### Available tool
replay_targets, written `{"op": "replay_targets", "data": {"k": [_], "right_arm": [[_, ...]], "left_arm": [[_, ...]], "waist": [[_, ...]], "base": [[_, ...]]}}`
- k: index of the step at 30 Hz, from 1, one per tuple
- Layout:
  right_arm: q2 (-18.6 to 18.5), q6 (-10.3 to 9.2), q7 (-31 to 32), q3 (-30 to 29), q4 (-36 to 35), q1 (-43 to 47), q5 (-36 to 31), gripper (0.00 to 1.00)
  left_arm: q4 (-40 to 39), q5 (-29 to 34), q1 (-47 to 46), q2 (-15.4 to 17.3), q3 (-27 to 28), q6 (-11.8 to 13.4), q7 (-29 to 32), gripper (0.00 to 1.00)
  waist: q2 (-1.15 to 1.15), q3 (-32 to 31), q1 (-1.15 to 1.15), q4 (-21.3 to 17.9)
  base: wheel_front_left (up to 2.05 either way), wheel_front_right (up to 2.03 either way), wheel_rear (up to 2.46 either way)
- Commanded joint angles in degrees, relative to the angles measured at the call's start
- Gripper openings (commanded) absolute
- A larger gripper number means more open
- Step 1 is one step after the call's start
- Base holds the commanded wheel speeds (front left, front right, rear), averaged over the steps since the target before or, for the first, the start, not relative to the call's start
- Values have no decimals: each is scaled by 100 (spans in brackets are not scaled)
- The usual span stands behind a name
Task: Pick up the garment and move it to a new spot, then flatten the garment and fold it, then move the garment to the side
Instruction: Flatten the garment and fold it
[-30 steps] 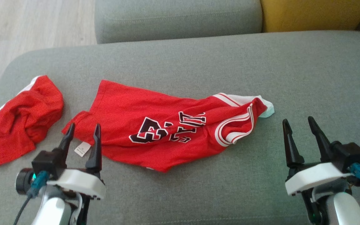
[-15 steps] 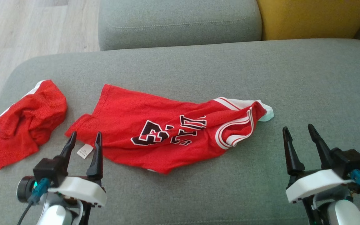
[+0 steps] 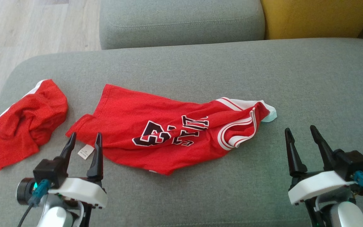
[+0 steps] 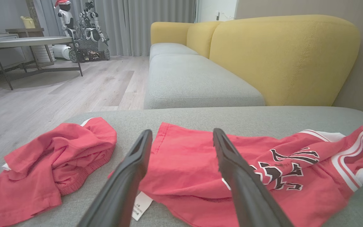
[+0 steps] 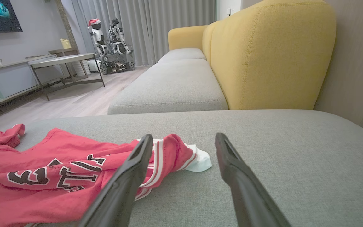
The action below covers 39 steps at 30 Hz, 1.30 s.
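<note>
The red jersey (image 3: pixel 169 135) lies in the middle of the grey sofa seat (image 3: pixel 200 69), wrinkled and partly folded over itself, with the printed letters facing up. Its hem end points to the robot's left, and a small white label (image 3: pixel 85 152) sticks out there. The end with the white striped trim points to the right. A second red garment (image 3: pixel 24 126) lies crumpled near the left edge of the seat, apart from the jersey.

The left gripper (image 3: pixel 86 135) hangs over the hem corner, its two fingers apart and the label between them. The right gripper (image 3: pixel 300 128) is also spread wide and holds nothing. It waits just beside the striped end but does not touch it.

It seems the lifting has not begun yet. To do it well, I think each gripper should go down on its own end of the jersey and pinch both layers of cloth near the edge, not only the label and not the seat fabric below. The right gripper must first come closer to the trim. After this, both arms should rise together and keep the cloth a little stretched, so it hangs open and does not bunch. The left arm should stay away from the second garment.
</note>
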Motion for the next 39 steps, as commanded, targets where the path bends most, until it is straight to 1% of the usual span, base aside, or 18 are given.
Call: {"op": "replay_targets", "data": {"k": [1, 6, 13, 21, 24, 28, 29, 30, 31, 35, 39], "right_arm": [[-41, -4, -4, 120, -234, -186, -30, 100], [-54, -4, 33, 248, -204, -208, -16, 100], [-379, -4, 191, 995, 38, -436, 42, 100], [-688, -4, 287, 2020, 683, -1017, 136, 100], [-796, -4, 340, 2244, 1027, -1257, 189, 100], [-862, -4, 469, 2353, 1469, -1477, 251, 100], [-869, -4, 507, 2395, 1547, -1509, 287, 71], [-871, -4, 534, 2440, 1597, -1534, 346, 30], [-880, -4, 555, 2485, 1628, -1554, 402, 0], [-926, -4, 475, 2528, 1582, -1591, 551, 0], [-998, -4, 323, 2485, 1241, -1515, 700, 0]], "left_arm": [[-187, -50, -210, 174, 229, 34, -10, 100], [-194, -64, -235, 181, 218, 48, -11, 100], [-238, -34, -480, 142, 163, 50, -15, 100], [-174, 8, -839, 1, 107, -2, -65, 100], [-135, 33, -952, -58, 95, -23, -80, 100], [-84, 63, -1042, -113, 106, -53, -93, 100], [-73, 71, -1056, -124, 113, -59, -95, 100], [-65, 78, -1066, -134, 123, -62, -97, 100], [-59, 86, -1071, -142, 135, -62, -99, 100], [-65, 109, -1072, -156, 187, -69, -101, 100], [-110, 150, -1021, -153, 290, -68, -102, 100]], "waist": [[0, 2, 0, 1], [0, 34, 0, 21], [0, 373, 0, 189], [0, 793, 0, 485], [0, 905, 0, 569], [0, 992, 0, 634], [0, 1005, 0, 641], [0, 1016, 0, 642], [0, 1025, 0, 640], [0, 1040, 0, 607], [0, 997, 0, 472]], "base": [[0, 0, 0], [0, 0, 0], [0, 0, 0], [0, 0, 0], [0, 0, 0], [0, 0, 0], [0, 0, 0], [0, 0, 0], [0, 0, 0], [0, 0, 0], [0, 0, 0]]}}
